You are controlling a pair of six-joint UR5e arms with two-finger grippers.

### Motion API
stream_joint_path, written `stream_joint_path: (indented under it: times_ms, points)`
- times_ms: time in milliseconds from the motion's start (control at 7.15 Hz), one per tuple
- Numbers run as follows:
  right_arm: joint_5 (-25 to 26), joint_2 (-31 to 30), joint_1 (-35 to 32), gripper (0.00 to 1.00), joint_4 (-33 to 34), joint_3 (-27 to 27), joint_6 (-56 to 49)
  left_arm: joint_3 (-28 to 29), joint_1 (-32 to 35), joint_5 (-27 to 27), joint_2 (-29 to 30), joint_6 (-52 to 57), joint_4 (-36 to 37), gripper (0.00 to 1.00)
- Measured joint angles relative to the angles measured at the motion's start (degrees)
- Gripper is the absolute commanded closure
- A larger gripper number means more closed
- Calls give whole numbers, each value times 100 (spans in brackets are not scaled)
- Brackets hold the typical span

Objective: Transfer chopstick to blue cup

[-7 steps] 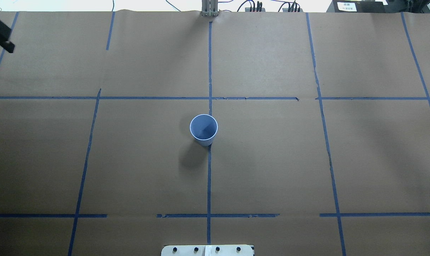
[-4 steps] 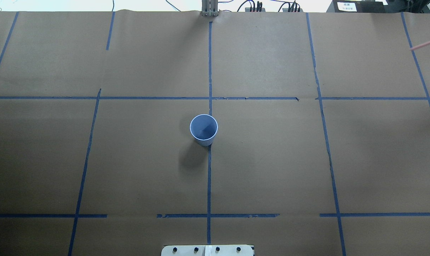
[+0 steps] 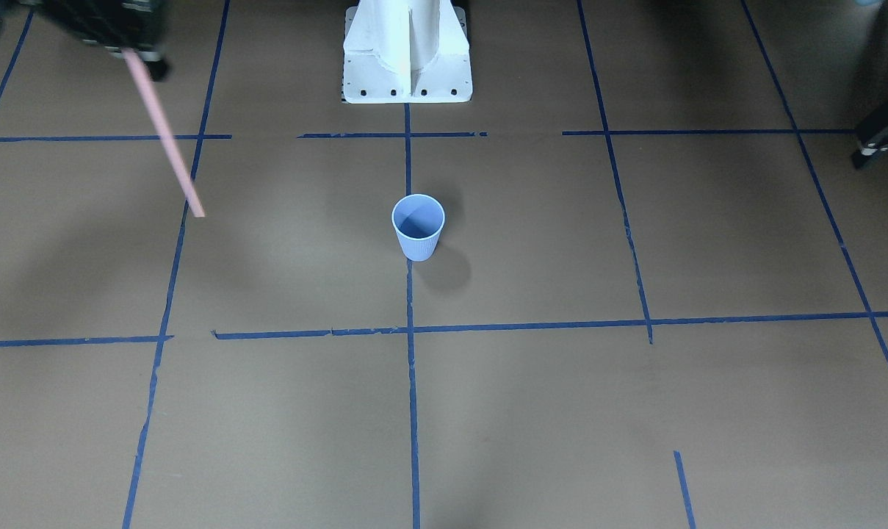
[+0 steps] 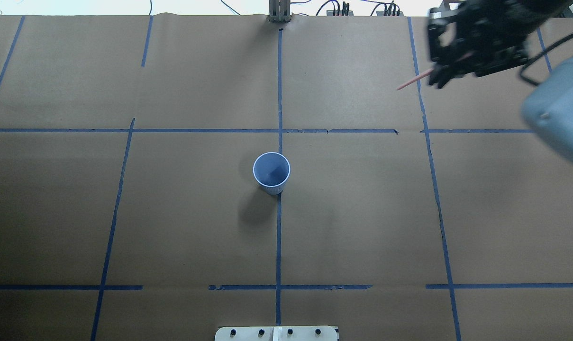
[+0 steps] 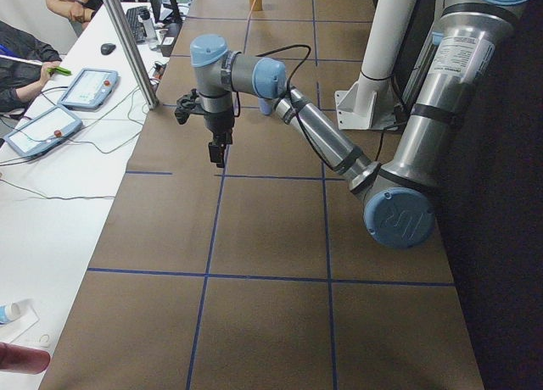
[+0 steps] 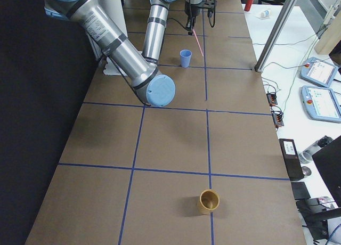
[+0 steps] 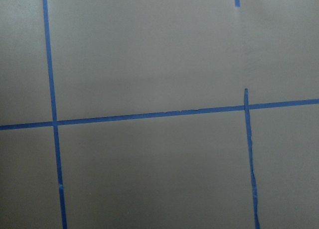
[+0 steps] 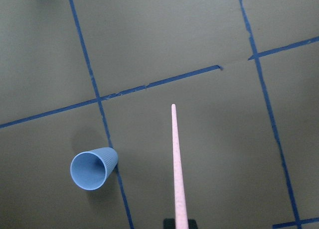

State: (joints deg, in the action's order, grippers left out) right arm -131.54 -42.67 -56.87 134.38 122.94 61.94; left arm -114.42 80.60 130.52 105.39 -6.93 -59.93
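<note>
- Right now the thin pink chopstick is clamped at its upper end in the right tool, whose fingers are closed on it, above the far right corner area of the brown-paper-covered bench.
- From my front-facing camera the stick slants down out of the tool, and its free tip points toward the middle of the bench.
- On the right wrist camera the tip sits well apart from the cup, off to one side of it.
- That ribbed blue paper cup stands upright at the centre of the bench, mouth up, on the blue tape line that runs from the robot's edge to the far edge.
- Over the left end of the bench hangs the left tool; I cannot tell whether its fingers are open or closed, and its wrist camera shows me only paper and tape.
- Near the right end of the bench, toward the operators' edge, stands a small tan cup, upright.
</note>
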Motion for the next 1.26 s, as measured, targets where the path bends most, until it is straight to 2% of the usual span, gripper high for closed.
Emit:
stream_joint_path:
  times_ms: [280, 559, 839, 1259]
  points:
    - [734, 736, 1020, 100, -240, -567, 675, 393, 519, 13, -320, 1071, -33, 0]
    - [1144, 1240, 1642, 100, -751, -1351, 1097, 1132, 976, 17, -433, 2054, -373, 0]
    - [1359, 1343, 2086, 100, -1181, -1895, 1213, 1531, 1113, 18, -521, 2317, -782, 0]
    - [1425, 1282, 2465, 96, -1452, -2327, 1232, 1640, 1132, 18, -536, 2345, -891, 0]
